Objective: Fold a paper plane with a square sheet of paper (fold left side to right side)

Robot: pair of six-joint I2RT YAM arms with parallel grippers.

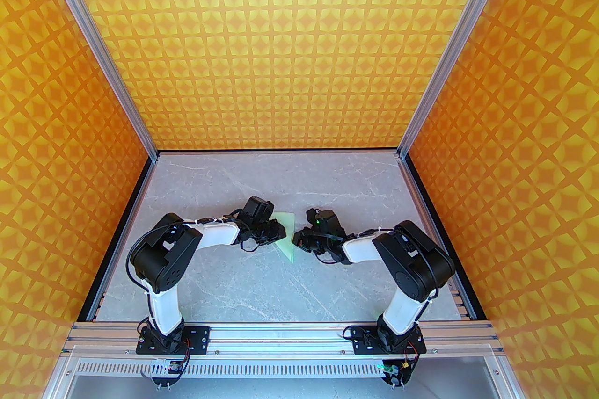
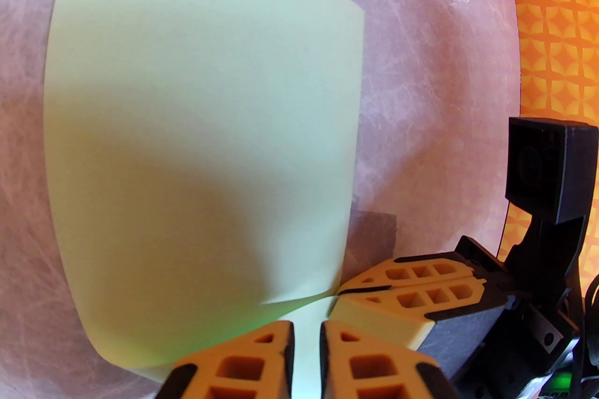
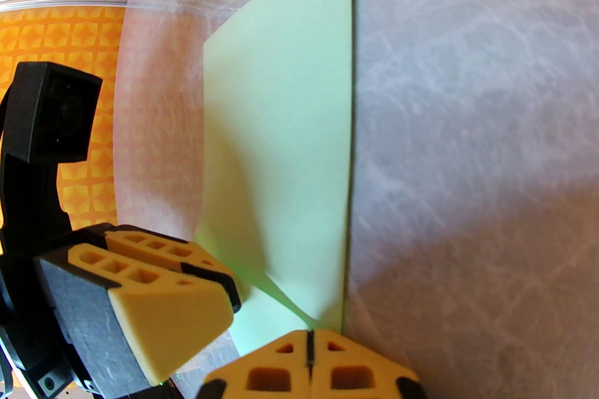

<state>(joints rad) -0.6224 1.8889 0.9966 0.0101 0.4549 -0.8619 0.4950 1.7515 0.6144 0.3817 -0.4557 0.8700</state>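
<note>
The grey, marble-veined bench (image 1: 234,289) is carrying everything, and near its middle, well away from every edge, the sheet of paper (image 1: 289,243) is lying between the two claws. It is looking thin, matte and pale mint-green; one layer is bowing up in a smooth curve over a flatter layer beneath, so I am judging the left-over-right fold to be begun but not pressed down. No sharp crease is showing, and the nose folds, the wings and the whole dart shape are looking like work left to do. The left claw (image 2: 307,341), built of honeycombed orange-yellow plastic, is appearing to be parted over the sheet, a slim strip of green showing in its narrow gap; the right claw (image 3: 309,341) is clenched tight, its tips meeting at the sheet's corner, though whether paper is caught there I cannot tell.
</note>
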